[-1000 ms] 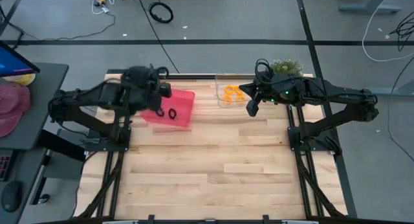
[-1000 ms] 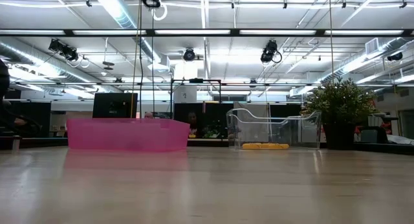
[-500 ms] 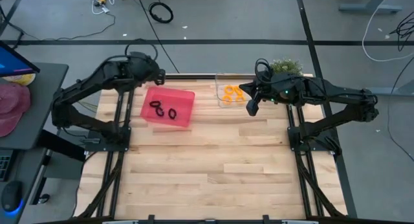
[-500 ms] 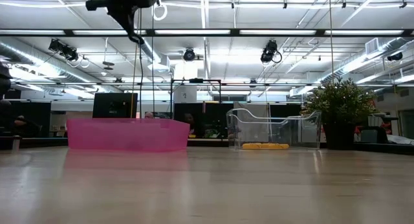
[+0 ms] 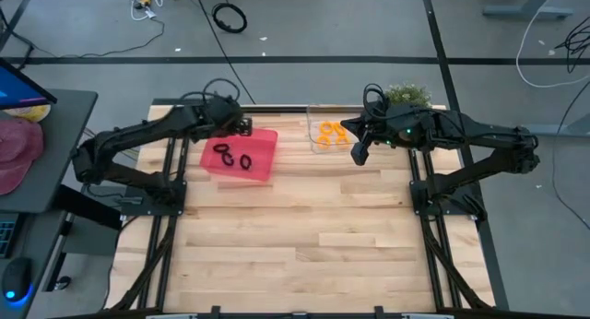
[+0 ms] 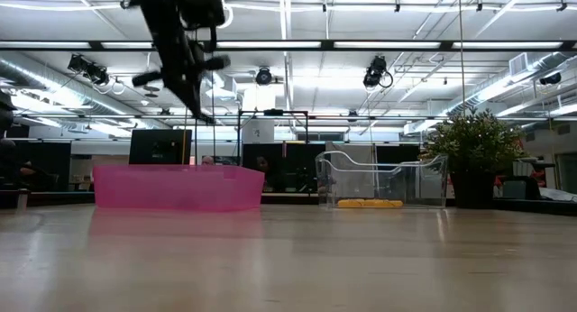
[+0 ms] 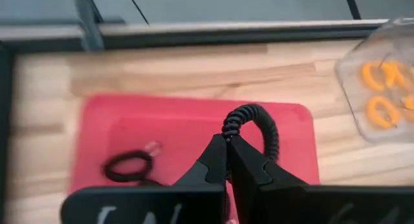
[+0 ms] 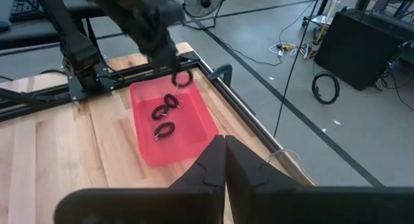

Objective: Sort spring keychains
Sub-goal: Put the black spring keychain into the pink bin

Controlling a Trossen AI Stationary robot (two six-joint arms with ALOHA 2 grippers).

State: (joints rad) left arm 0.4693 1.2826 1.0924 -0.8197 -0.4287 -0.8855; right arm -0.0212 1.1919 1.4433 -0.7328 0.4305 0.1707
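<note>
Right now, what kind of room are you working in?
Likely a robotics lab or workshop: a wooden table, bare ceiling ducts with strip lights, loose floor cables, a desk monitor nearby.

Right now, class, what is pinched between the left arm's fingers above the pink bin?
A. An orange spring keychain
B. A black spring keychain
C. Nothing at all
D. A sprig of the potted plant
B: the left wrist view shows the left gripper shut on a black spring keychain, held over the pink bin.
</note>
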